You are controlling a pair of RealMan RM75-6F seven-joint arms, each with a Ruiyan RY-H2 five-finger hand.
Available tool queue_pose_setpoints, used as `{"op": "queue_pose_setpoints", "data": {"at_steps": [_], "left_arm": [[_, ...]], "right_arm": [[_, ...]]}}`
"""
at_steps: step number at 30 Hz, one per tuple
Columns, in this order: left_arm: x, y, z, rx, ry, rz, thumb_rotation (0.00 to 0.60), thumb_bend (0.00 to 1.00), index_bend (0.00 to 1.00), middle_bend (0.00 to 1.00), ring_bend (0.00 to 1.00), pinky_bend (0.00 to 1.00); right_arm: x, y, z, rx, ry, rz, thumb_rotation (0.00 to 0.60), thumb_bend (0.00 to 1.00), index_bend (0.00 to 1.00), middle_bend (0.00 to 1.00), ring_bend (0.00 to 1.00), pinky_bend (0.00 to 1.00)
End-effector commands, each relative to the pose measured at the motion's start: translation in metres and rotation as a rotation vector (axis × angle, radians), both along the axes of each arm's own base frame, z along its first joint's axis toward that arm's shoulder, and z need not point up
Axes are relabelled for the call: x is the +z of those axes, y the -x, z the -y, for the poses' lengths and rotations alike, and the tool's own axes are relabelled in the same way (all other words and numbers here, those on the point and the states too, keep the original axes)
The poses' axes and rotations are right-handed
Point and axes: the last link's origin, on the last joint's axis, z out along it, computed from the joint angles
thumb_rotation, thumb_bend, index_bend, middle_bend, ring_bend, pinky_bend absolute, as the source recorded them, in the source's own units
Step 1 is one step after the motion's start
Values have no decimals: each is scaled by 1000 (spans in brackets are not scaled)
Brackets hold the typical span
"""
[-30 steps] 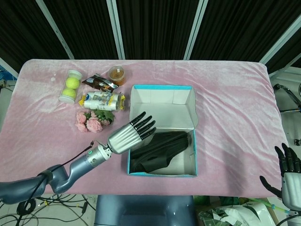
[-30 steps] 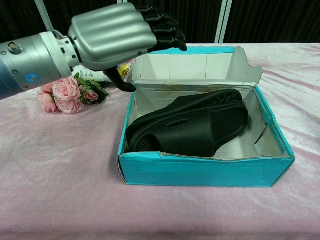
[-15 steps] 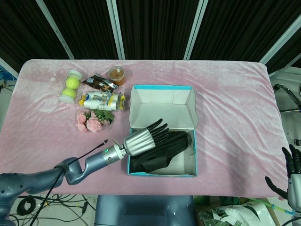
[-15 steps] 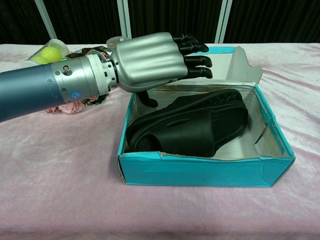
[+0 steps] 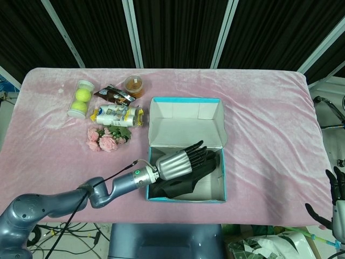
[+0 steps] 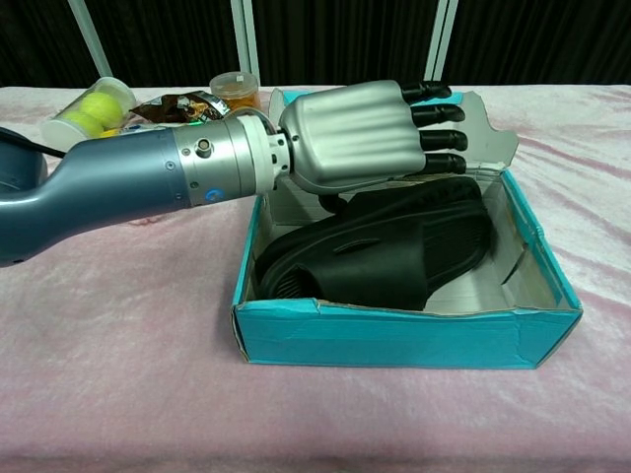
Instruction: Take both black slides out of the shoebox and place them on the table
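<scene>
Two black slides (image 5: 188,178) (image 6: 385,258) lie stacked inside the teal shoebox (image 5: 152,127) (image 6: 404,340), toward its front. My left hand (image 5: 180,162) (image 6: 360,133) is inside the box, flat just above the slides with its fingers stretched out and apart; I cannot tell whether the thumb below touches the top slide. It holds nothing. My right hand (image 5: 337,197) shows only at the lower right edge of the head view, off the table, fingers spread.
Left of the box lie pink flowers (image 5: 105,140), a snack packet (image 5: 119,115), a tennis-ball tube (image 5: 81,99) (image 6: 89,106), a dark wrapper (image 5: 114,95) and a small jar (image 5: 133,85) (image 6: 233,89). Pink cloth (image 5: 269,135) covers the table on the box's right.
My left hand has moved right from beside the box's left wall into the box and lower, over the slides. The right hand has stayed about where it was.
</scene>
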Motion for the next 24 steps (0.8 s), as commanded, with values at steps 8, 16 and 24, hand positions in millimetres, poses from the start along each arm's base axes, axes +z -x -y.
{"op": "queue_pose_setpoints", "data": {"at_steps": [8,16,24], "left_arm": [[-16,-13,5,-53,-36,-131,600,7,158,86,0,0],[-19,-12,5,-61,-46,-119,600,51,235,311,49,16],[-16,-10,-4,-46,-96,-79,600,434,308,424,123,51]], "right_arm": [[2,3,0,4,3,7,600,107,0,0,0,161],[2,6,-1,1,4,17,600,107,0,0,0,161],[2,5,-1,10,2,28,600,106,0,0,0,161]]}}
